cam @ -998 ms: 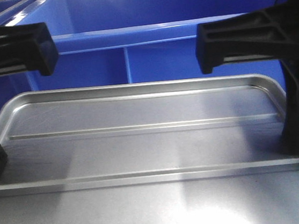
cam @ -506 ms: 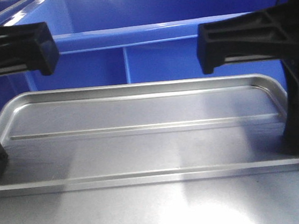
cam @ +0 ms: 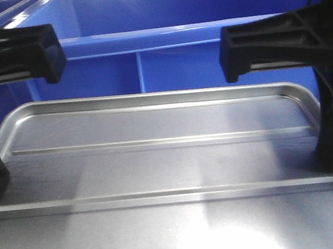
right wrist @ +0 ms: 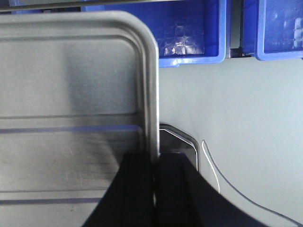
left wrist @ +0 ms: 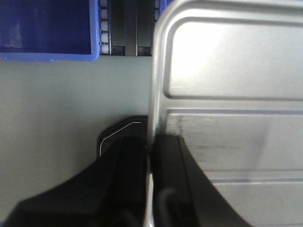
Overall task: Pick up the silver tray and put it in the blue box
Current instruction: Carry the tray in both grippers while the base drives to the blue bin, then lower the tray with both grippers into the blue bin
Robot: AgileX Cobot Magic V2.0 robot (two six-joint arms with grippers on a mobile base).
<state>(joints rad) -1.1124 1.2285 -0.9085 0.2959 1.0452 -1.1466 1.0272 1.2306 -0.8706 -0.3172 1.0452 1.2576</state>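
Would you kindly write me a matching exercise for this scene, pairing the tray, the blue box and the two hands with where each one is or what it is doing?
Things:
1. silver tray
2. blue box
3. left hand
4. right hand

Places or states:
a. shut on the tray's right rim
b. beyond the tray's far edge
c. shut on the tray's left rim
d. gripped at both of its side rims

Pairs: 1-d, 2-b, 3-c, 4-a
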